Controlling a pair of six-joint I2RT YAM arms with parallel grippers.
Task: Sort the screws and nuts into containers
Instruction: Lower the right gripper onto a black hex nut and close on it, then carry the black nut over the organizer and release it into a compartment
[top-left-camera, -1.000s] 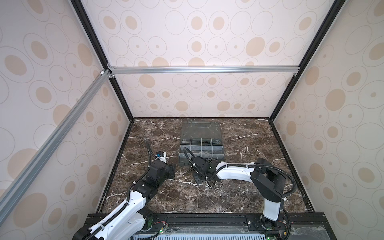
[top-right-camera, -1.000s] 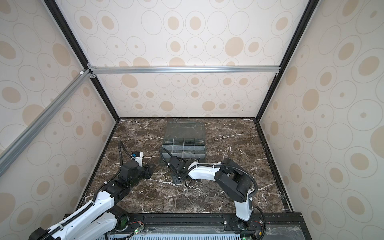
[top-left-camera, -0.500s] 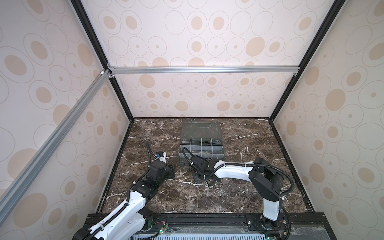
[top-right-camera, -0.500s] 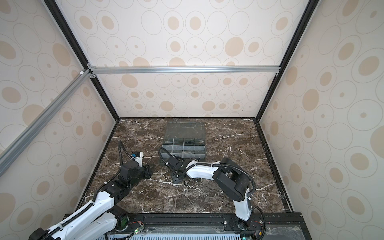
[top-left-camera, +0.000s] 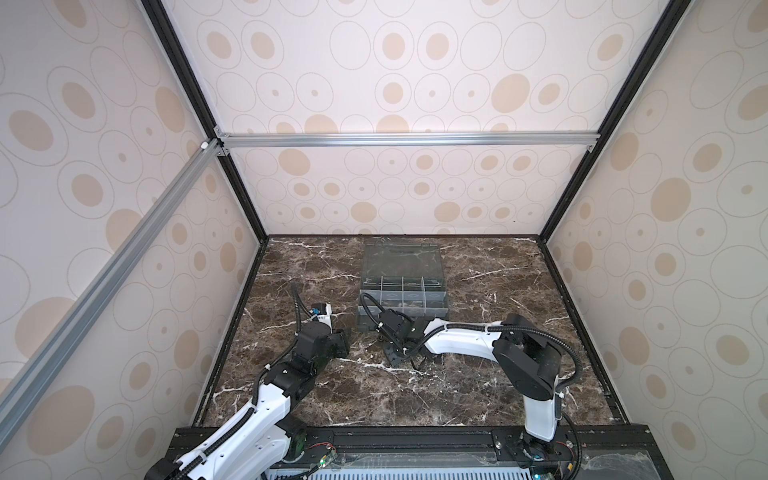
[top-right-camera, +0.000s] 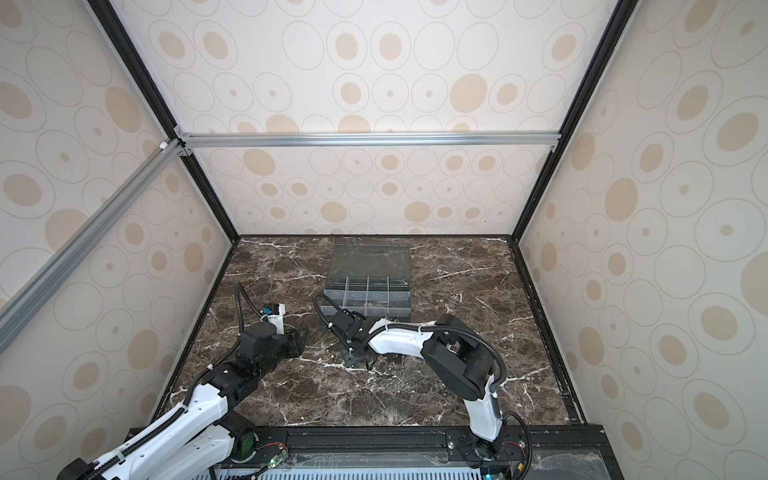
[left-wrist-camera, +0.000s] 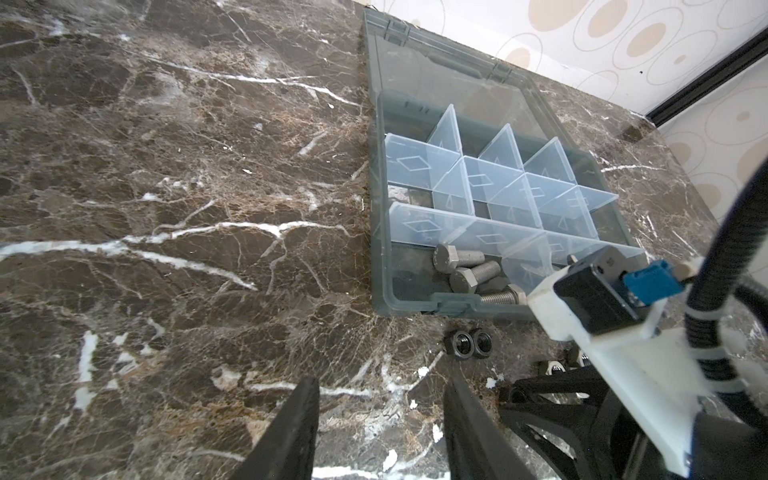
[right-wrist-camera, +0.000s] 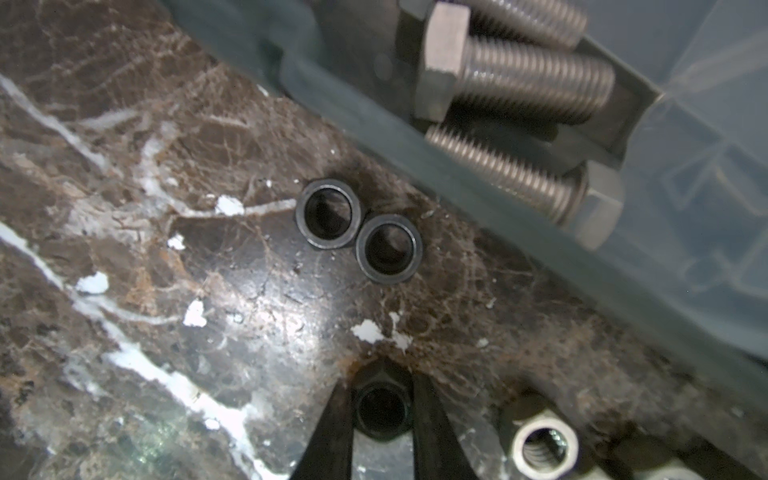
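My right gripper (right-wrist-camera: 380, 386) is shut on a dark nut (right-wrist-camera: 380, 409) that lies on the marble just in front of the organizer box (top-left-camera: 442, 266). Two more dark nuts (right-wrist-camera: 328, 214) lie touching each other nearer the box wall, and a silver nut (right-wrist-camera: 544, 449) rests beside my fingers. Three screws (left-wrist-camera: 461, 259) lie in the box's front-left container. My left gripper (left-wrist-camera: 380, 384) hovers open over bare marble, left of the box, with the pair of dark nuts (left-wrist-camera: 467, 343) ahead of it. In both top views the right gripper (top-left-camera: 392, 357) points down at the tabletop.
The box's clear lid (top-left-camera: 401, 257) lies open towards the back wall, and the back cells (left-wrist-camera: 490, 183) look empty. The right arm's wrist camera mount (left-wrist-camera: 602, 316) and cable reach in beside the box's front corner. Patterned walls enclose the marble table (top-left-camera: 478, 386).
The right arm has shifted slightly left along the box's front, and its fingers now pinch the dark nut. The left arm has not moved.
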